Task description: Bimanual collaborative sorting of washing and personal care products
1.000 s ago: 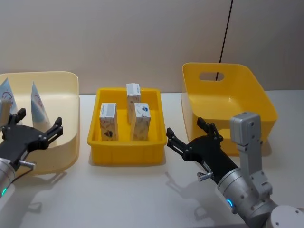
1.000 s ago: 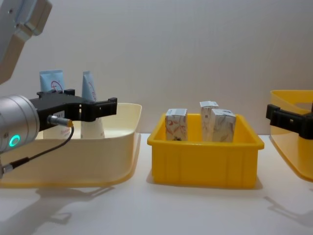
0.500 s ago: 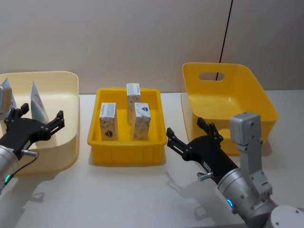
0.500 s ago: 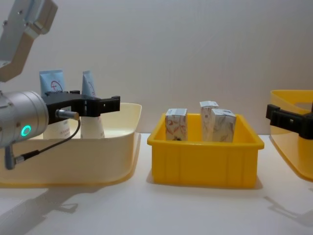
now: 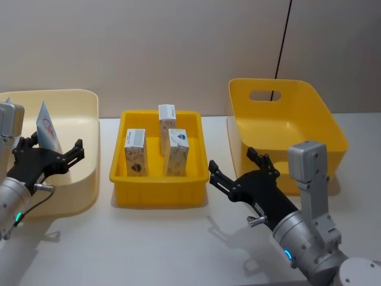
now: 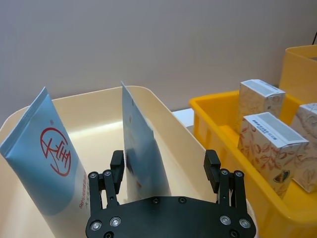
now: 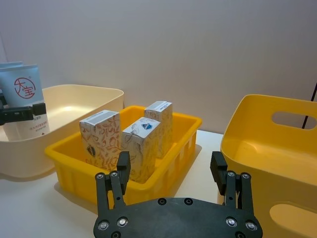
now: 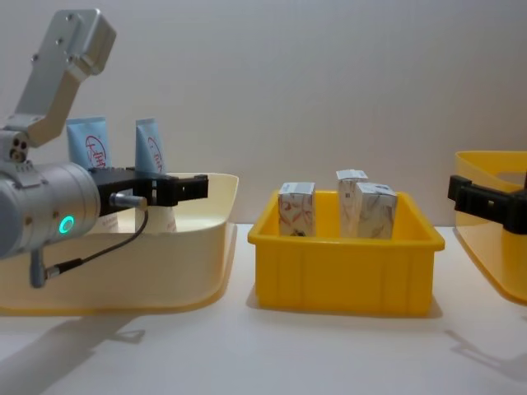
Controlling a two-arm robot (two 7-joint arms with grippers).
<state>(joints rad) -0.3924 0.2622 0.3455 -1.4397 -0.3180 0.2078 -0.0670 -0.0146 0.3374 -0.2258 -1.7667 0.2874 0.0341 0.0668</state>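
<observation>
Two light-blue tubes [image 6: 54,158] [image 6: 141,144] with red logos stand upright in the cream bin [image 5: 89,98] on the left. My left gripper [image 6: 164,166] is open inside that bin, its fingers on either side of the edge-on tube without pressing it. In the chest view the left gripper [image 8: 165,186] sits just in front of the tubes [image 8: 151,148]. Three whitish marbled cartons [image 5: 135,152] [image 5: 166,122] [image 5: 178,152] stand in the yellow tray [image 5: 161,193]. My right gripper [image 5: 238,170] hovers open over the table, between the tray and the right bin.
A tall yellow bin [image 5: 280,128] with a handle slot stands at the right, holding nothing visible. Bare white table lies in front of all three containers. A plain wall runs behind, with a dark cable hanging at the right.
My left gripper has moved forward and inward over the cream bin, closing in on the nearer tube. The right arm has not moved.
</observation>
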